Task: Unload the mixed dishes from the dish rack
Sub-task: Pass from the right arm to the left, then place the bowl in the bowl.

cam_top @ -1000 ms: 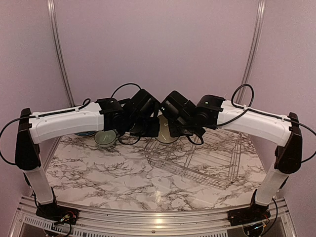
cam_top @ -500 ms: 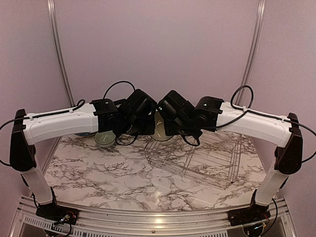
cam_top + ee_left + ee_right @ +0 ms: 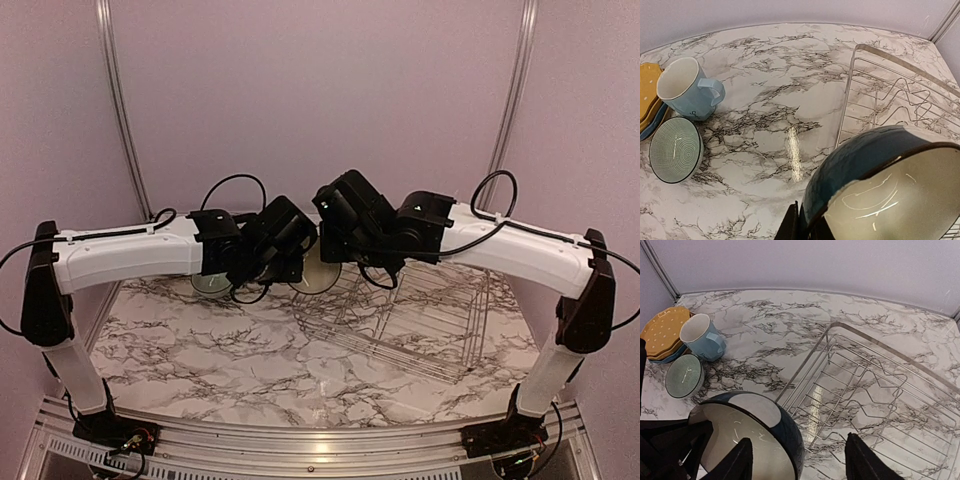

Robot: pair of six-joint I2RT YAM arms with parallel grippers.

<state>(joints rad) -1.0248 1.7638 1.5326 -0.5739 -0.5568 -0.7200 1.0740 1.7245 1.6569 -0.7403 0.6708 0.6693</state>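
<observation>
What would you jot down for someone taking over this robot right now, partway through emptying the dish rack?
Left gripper: shut on the rim of the dark blue bowl, held beside the dish rack.
Right gripper: open, beside that bowl, holding nothing.
On the table, to the left: light blue mug, striped bowl, yellow plates stacked on a blue plate.
Done: the rack looks empty where visible.
Left: set the held bowl down with the others.
</observation>
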